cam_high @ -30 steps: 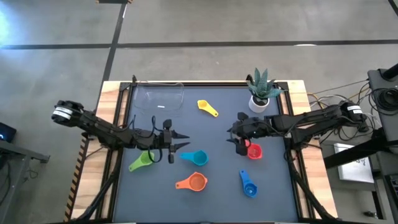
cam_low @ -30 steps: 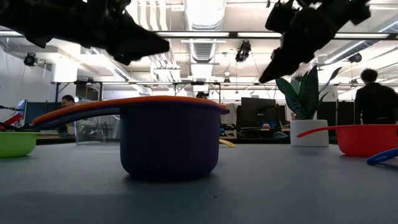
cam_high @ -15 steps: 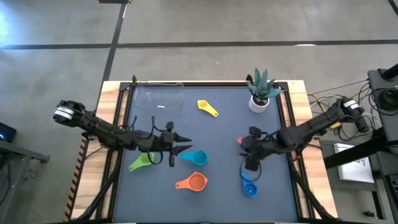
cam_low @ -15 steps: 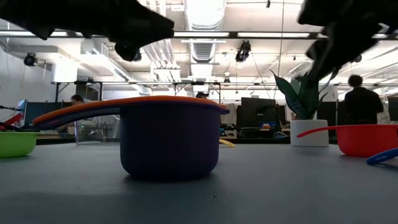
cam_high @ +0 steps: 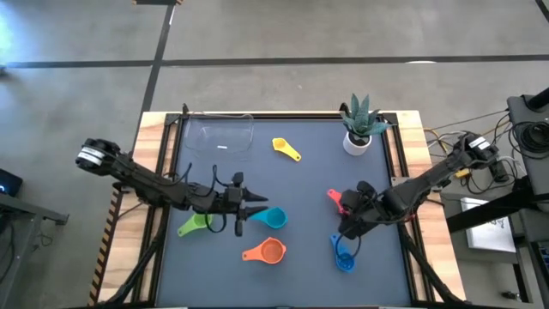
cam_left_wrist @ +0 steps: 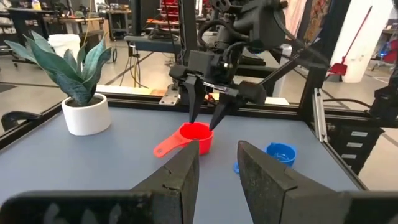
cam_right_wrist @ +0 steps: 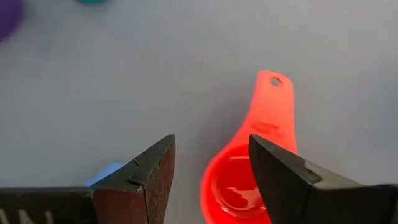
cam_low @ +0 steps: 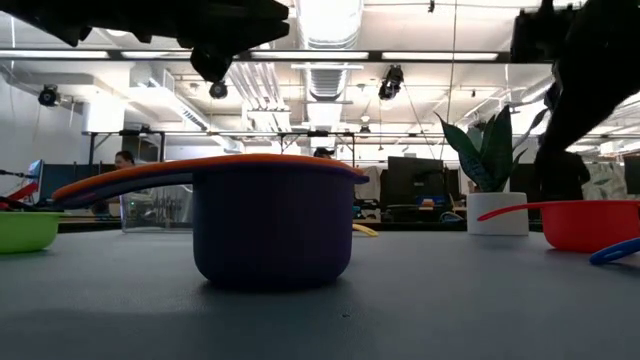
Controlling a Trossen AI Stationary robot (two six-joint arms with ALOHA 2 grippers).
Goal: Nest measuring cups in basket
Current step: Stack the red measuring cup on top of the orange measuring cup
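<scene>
My right gripper point(cam_high: 346, 215) point(cam_left_wrist: 205, 118) is open and points down over the red cup point(cam_right_wrist: 245, 180) point(cam_left_wrist: 194, 137). Its fingertips stand just above the bowl's rim, and I cannot tell if they touch. My left gripper point(cam_high: 257, 207) is open and empty beside the light blue cup point(cam_high: 273, 217). The blue cup point(cam_high: 343, 256), the green cup point(cam_high: 195, 223) and the yellow cup point(cam_high: 286, 148) lie on the mat. The orange cup point(cam_high: 268, 251) sits inside the purple cup point(cam_low: 270, 230). The clear basket point(cam_high: 220, 136) stands at the far left.
A white pot with a spiky plant point(cam_high: 360, 127) stands at the far right corner. The blue cup lies close to the near side of my right gripper. People show in the room beyond the table.
My right gripper has swung from beside the red cup toward the table's near edge and now hangs over the cup's bowl. The red cup has stayed in place. My left gripper has edged a little toward the light blue cup.
</scene>
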